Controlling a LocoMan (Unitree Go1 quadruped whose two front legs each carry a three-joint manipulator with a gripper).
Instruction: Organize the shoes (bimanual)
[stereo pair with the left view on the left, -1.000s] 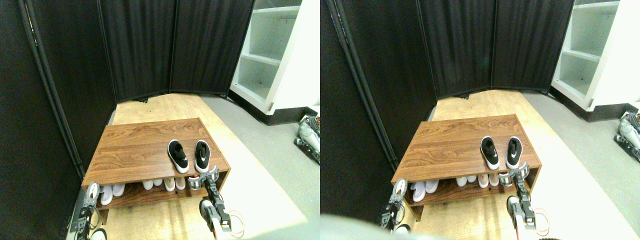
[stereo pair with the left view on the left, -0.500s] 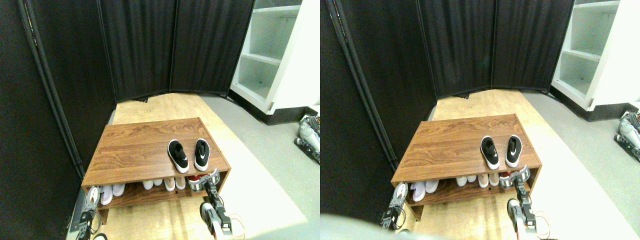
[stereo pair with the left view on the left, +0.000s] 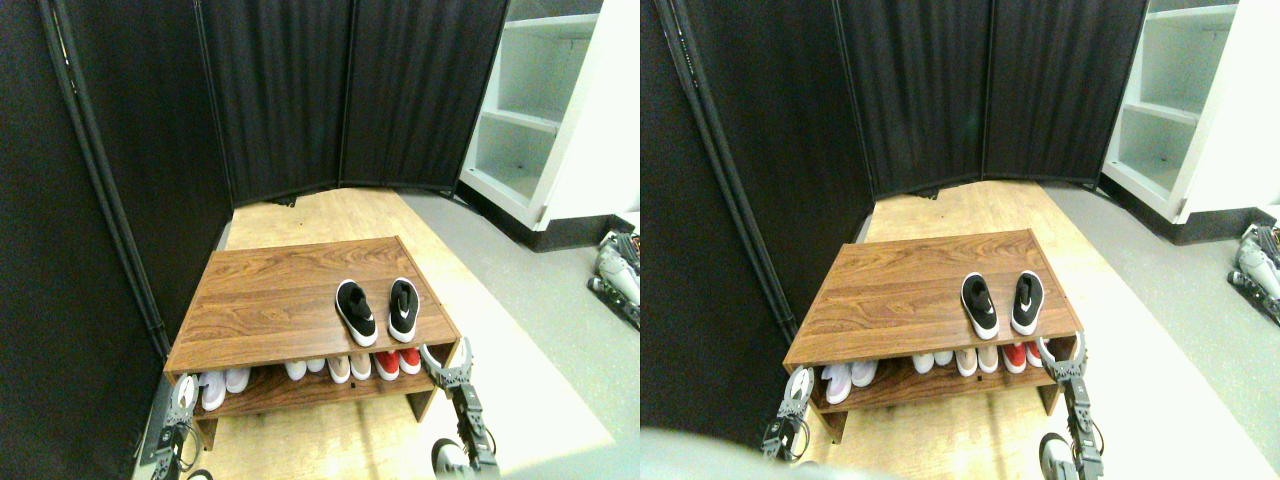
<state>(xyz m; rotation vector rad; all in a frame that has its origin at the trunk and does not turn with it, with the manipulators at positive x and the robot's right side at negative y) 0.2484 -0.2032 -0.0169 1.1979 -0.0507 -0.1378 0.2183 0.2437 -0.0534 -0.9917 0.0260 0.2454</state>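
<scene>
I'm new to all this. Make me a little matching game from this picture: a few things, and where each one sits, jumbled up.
Things:
1. black sneakers
2. red shoes
3. right gripper
4. white shelving

Places:
A. lower shelf of the rack, right end
B. far right, by the black curtain
C. on top of the rack
D. at the rack's front right corner

Pairs: 1-C, 2-A, 3-D, 4-B

Two black shoes (stereo pair with the left view on the left: 378, 310) sit on one wooden rack (stereo pair with the left view on the left: 270, 290); below are six pale shoes (stereo pair with the left view on the left: 297, 368) and two red shoes (stereo pair with the left view on the left: 399, 362). Two tools: left (stereo pair with the left view on the left: 182, 402), right (stereo pair with the left view on the left: 447, 358).
</scene>
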